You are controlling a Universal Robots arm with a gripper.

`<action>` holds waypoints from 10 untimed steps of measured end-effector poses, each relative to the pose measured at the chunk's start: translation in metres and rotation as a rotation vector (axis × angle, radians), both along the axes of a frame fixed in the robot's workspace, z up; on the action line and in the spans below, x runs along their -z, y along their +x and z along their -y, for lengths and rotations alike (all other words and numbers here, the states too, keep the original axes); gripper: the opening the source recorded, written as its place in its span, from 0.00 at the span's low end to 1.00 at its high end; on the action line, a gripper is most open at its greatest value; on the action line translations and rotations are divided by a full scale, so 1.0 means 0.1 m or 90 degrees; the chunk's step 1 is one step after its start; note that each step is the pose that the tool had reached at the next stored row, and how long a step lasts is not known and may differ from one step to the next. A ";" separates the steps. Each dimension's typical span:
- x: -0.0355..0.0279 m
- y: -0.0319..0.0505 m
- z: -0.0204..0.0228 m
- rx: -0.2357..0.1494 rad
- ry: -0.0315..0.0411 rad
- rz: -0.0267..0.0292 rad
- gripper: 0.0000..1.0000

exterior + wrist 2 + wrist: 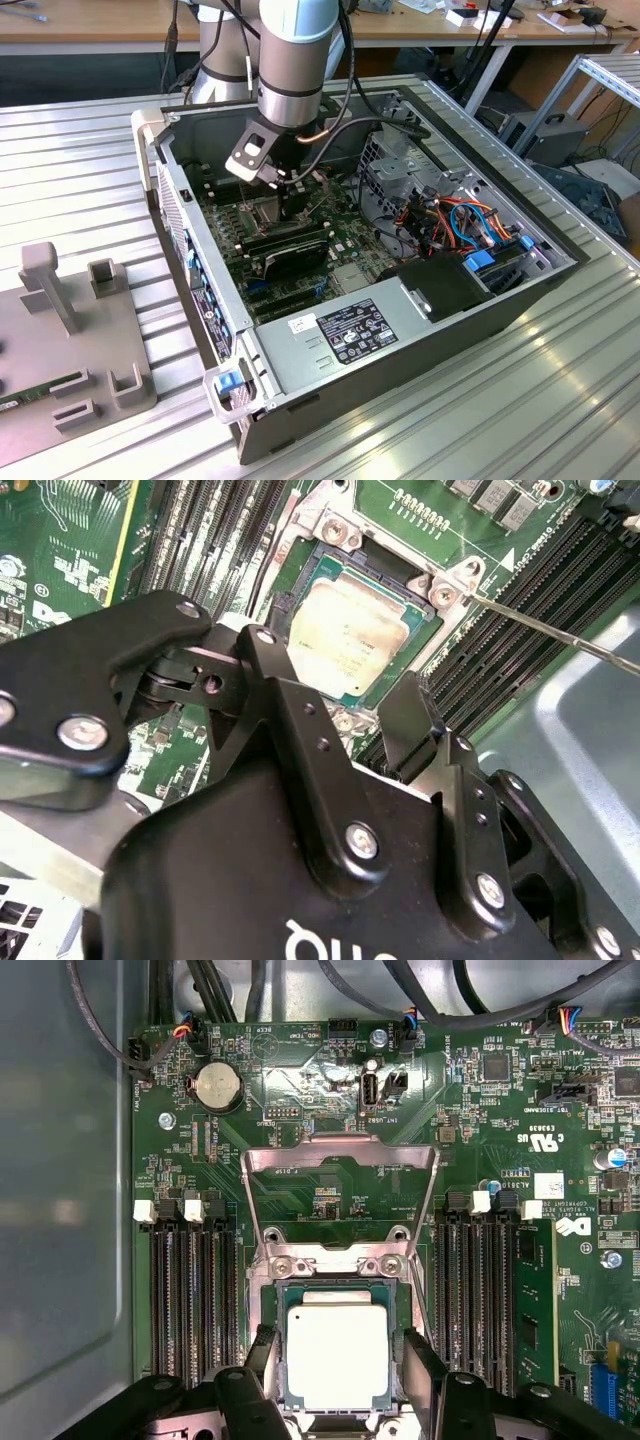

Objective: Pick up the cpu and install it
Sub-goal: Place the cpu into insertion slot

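I am hanging with my gripper (290, 200) deep inside the case (150, 140), low over the board (300, 1080). In the first wrist view the cpu (337, 1355) is lying flat in the socket (276, 1305), with its grey metal top facing up. Its edges are running parallel to the socket walls, so to my judgement it is sitting in its place and not tilted.

My jaws are standing open. One of my fingers (262, 1350) is reaching down on each side of the cpu, and a strip of the socket is showing between each finger and the chip. I am therefore holding nothing. Whether the tips are touching the socket rim, I cannot tell. The second wrist view is agreeing: the cpu (345, 630) is resting in the socket beyond my fingertips, and nothing is sitting between the pads.

So I am judging the picking and the placing as done, because the chip is in the socket between the memory slots (190, 1290). The installing is not looking complete, however. The hinged metal frame (340, 1155) is standing open, folded back over the board away from the chip, and it is not pressing on the cpu. The thin lever (560, 640) is pointing away from the socket in the second wrist view, and I am reading it as not latched.
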State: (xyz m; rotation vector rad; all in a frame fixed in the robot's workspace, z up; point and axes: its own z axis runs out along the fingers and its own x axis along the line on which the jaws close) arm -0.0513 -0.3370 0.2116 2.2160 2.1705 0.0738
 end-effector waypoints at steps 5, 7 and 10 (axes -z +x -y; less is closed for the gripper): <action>0.000 0.000 0.000 0.000 0.0000 0.0000 0.36; 0.000 0.000 0.000 0.000 0.0000 0.0000 0.24; 0.000 0.000 0.000 0.000 0.0000 0.0000 0.12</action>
